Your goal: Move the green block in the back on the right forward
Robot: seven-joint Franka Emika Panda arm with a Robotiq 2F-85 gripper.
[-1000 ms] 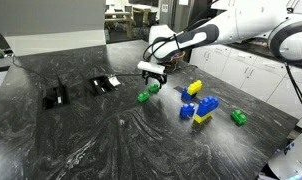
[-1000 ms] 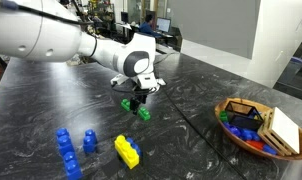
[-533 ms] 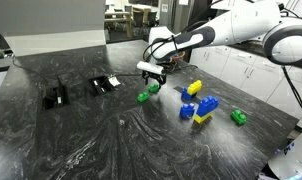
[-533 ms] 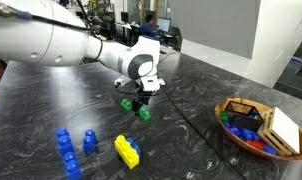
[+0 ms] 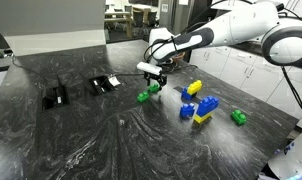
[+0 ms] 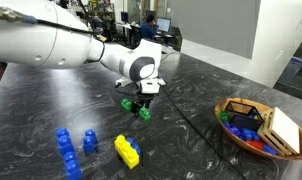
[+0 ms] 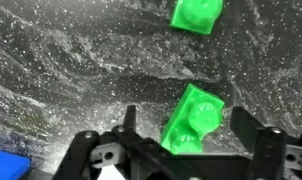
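Note:
The green block (image 7: 191, 120) lies on the dark marble table between my gripper's two fingers (image 7: 186, 125) with gaps on both sides. The gripper is open and hovers just above it. In both exterior views the gripper (image 5: 153, 82) (image 6: 139, 100) hangs over this block (image 5: 153, 89) (image 6: 144, 113). A second green block (image 5: 143, 97) (image 6: 127, 103) (image 7: 196, 15) lies close beside it. A third green block (image 5: 238, 117) lies far off, past the blue-and-yellow stack (image 5: 201, 108).
A yellow-and-blue block (image 5: 193, 88) lies near the stack. A yellow block (image 6: 126, 150) and blue blocks (image 6: 66, 150) lie in the foreground. A wooden bowl (image 6: 231, 106) holds toys. Two black objects (image 5: 56, 96) (image 5: 103, 85) lie on the table.
The gripper has settled very slightly over the green block. The blocks have not moved.

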